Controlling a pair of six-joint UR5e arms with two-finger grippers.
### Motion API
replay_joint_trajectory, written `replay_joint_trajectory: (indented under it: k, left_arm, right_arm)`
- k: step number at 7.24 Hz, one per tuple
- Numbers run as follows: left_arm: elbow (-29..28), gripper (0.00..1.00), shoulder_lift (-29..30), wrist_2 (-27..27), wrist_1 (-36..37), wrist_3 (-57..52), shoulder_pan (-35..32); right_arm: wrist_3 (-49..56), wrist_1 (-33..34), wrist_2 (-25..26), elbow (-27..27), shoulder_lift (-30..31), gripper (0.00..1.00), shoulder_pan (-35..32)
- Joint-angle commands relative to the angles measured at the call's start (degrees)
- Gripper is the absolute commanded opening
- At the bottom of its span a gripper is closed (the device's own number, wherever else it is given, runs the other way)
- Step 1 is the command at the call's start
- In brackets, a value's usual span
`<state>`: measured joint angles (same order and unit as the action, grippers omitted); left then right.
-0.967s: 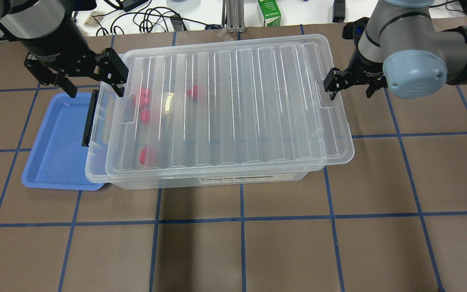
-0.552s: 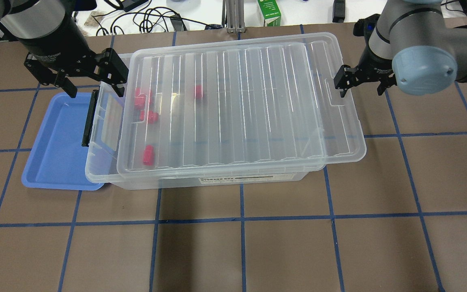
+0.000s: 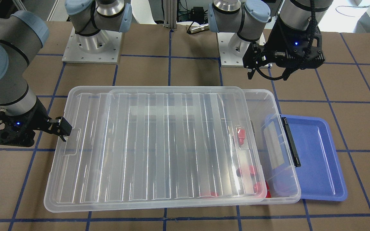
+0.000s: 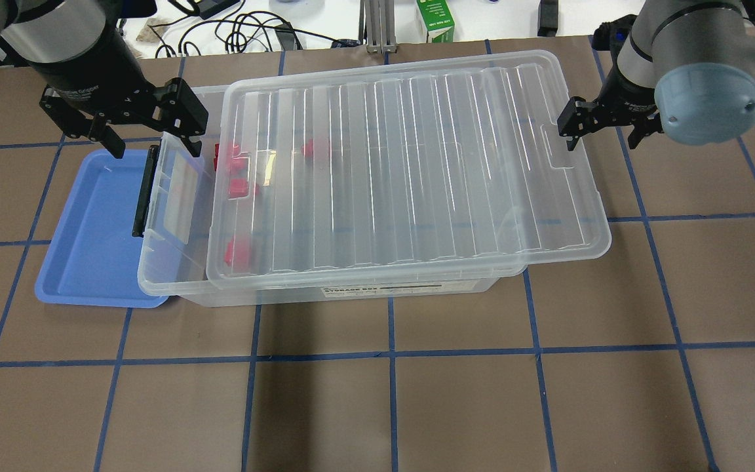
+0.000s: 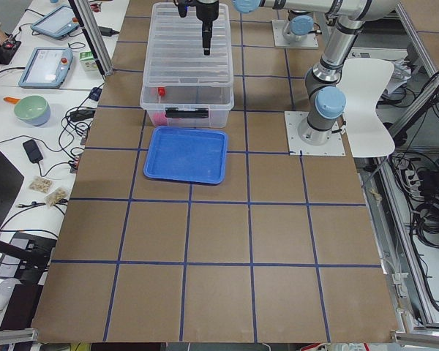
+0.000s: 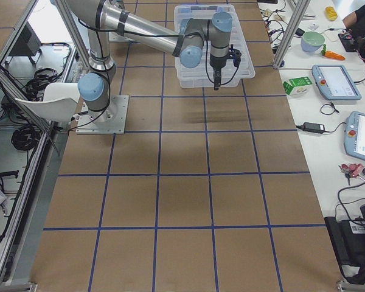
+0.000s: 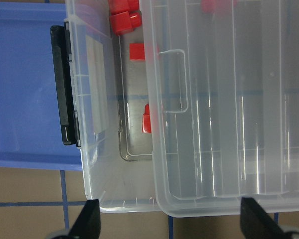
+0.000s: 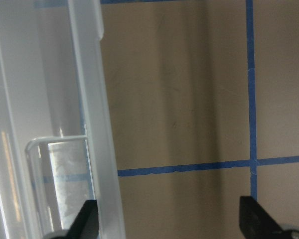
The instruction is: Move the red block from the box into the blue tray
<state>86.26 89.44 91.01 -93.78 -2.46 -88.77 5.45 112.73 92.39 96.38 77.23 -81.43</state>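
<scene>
The clear box (image 4: pixel 161 278) stands mid-table. Its ribbed lid (image 4: pixel 417 164) lies on top, shifted right, so the left end is uncovered. Several red blocks (image 4: pixel 241 188) lie inside near that end; they also show in the left wrist view (image 7: pixel 124 22) and the front view (image 3: pixel 240 134). The blue tray (image 4: pixel 89 223) lies empty against the box's left end, partly under it, by the black latch (image 4: pixel 145 190). My left gripper (image 4: pixel 154 147) hovers open above that end. My right gripper (image 4: pixel 603 131) is open, with one finger (image 3: pixel 62 127) against the lid's right rim (image 8: pixel 97 149).
A green carton (image 4: pixel 435 23) and cables lie along the far table edge. The brown table (image 4: pixel 390 393) carries a blue tape grid. Side tables with tablets and a bowl (image 5: pixel 31 110) stand beyond the far edge.
The lid has slid to the right together with my right gripper, uncovering more of the box's left end. My left gripper has not moved.
</scene>
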Motion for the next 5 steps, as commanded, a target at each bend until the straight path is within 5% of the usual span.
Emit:
replay_joint_trajectory:
  k: [1, 5]
  left_arm:
    - [0.05, 1.0, 0.03, -0.13, 0.0, 0.0, 0.0]
    - [0.05, 1.0, 0.03, -0.13, 0.0, 0.0, 0.0]
  right_arm:
    - [0.7, 0.03, 0.16, 0.04, -0.07, 1.0, 0.83]
    - [3.07, -0.14, 0.24, 0.04, -0.07, 1.0, 2.86]
